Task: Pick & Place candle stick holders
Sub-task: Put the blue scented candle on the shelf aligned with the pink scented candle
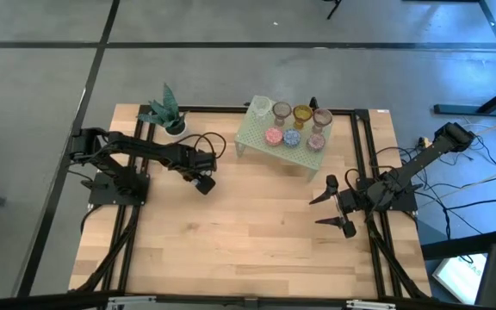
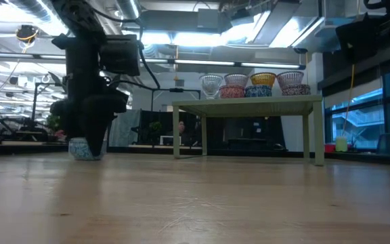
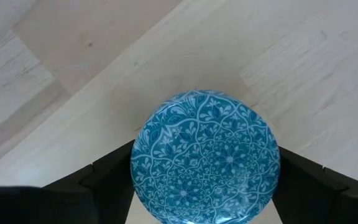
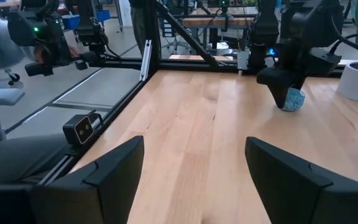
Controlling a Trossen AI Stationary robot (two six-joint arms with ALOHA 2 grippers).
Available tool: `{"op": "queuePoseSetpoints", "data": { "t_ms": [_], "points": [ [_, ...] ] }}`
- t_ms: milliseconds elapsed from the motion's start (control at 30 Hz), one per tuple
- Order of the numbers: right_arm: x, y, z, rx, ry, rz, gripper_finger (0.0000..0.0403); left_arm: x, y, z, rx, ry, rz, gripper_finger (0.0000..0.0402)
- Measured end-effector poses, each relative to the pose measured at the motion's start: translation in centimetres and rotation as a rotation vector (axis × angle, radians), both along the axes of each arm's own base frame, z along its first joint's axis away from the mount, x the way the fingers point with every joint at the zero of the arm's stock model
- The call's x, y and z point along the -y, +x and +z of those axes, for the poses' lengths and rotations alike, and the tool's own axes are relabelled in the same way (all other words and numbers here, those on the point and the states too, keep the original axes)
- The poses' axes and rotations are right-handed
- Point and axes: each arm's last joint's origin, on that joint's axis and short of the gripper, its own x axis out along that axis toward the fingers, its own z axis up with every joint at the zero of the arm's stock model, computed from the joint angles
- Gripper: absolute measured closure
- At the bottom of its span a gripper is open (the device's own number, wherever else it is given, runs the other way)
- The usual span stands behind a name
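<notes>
A blue patterned candle stick holder [image 3: 205, 155] stands on the wooden table, left of the middle; it also shows in the low view [image 2: 83, 149] and the right wrist view [image 4: 293, 99]. My left gripper [image 1: 203, 182] is over it, pointing down, shut on it. Several more glass holders [image 1: 292, 125] stand on top of the green rack [image 1: 250, 136] at the far middle of the table; they also show in the low view [image 2: 252, 85]. My right gripper [image 1: 330, 211] is open and empty at the table's right side, well clear of the rack. My left gripper pinches the blue holder between its two fingers, one [image 3: 107, 171] on each of two opposite sides of its round wall [image 3: 143, 155]. The fingers come from above, pointing down. The holder's bottom [image 2: 83, 157] appears to rest on the table.
A small white pot with a green plant [image 1: 167, 114] stands at the far left of the table, behind my left arm. The rack stands on legs [image 2: 319, 139] with open room beneath. Bare wood [image 1: 248, 241] lies across the near half of the table.
</notes>
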Motion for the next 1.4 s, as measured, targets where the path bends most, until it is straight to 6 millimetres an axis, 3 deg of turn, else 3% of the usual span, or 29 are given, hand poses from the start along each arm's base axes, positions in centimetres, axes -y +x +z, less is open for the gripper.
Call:
{"op": "queuePoseSetpoints", "data": {
  "t_ms": [367,800,1100,1233,1400],
  "points": [
    [0.0,0.0,0.0,-0.001,0.006,-0.001,0.012,0.1,1.2,1.0,0.042,0.02,-0.015,0.0103],
    [0.0,0.0,0.0,-0.001,0.005,-0.001,0.012,-0.6,5.8,8.0,0.283,0.162,-0.095,0.01],
    [0.0,0.0,0.0,-0.001,0.005,-0.001,0.012,-1.8,8.0,13.0,0.458,0.315,-0.13,0.0098],
    [0.0,0.0,0.0,0.004,-0.013,0.002,0.012,-3.2,8.8,13.6,0.565,0.354,-0.086,0.0098],
    [0.0,0.0,0.0,0.008,-0.025,0.005,0.012,-5.6,9.9,12.3,0.589,0.381,-0.042,0.0098]
  ]
}}
